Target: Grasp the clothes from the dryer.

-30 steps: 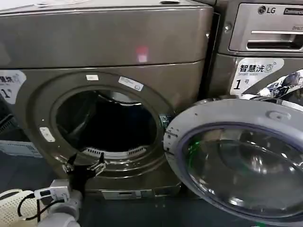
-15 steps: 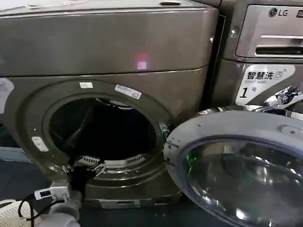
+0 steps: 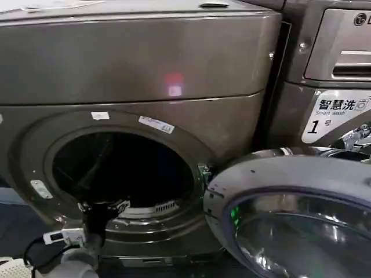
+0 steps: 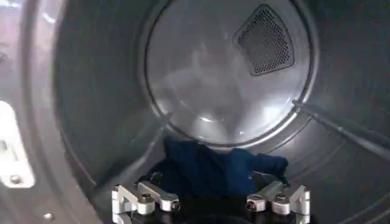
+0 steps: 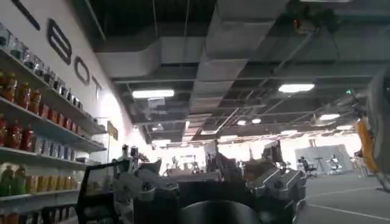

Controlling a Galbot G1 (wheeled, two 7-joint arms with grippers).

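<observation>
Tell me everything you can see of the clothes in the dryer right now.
The clothes are a dark blue, soft-looking crumpled heap lying on the drum floor of the dryer, below the round back wall. How many pieces cannot be told. The left end effector, fingers spread, hangs just in front of the heap, not gripping it.

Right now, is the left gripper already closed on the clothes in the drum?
No. The left gripper is open, short of the blue clothes on the dryer drum floor.

The dryer (image 3: 145,63) is shiny brown-grey. Its drum (image 4: 91,91) is grey inside, with a patch of tiny holes. The clothes (image 4: 213,170) are dark blue.
</observation>
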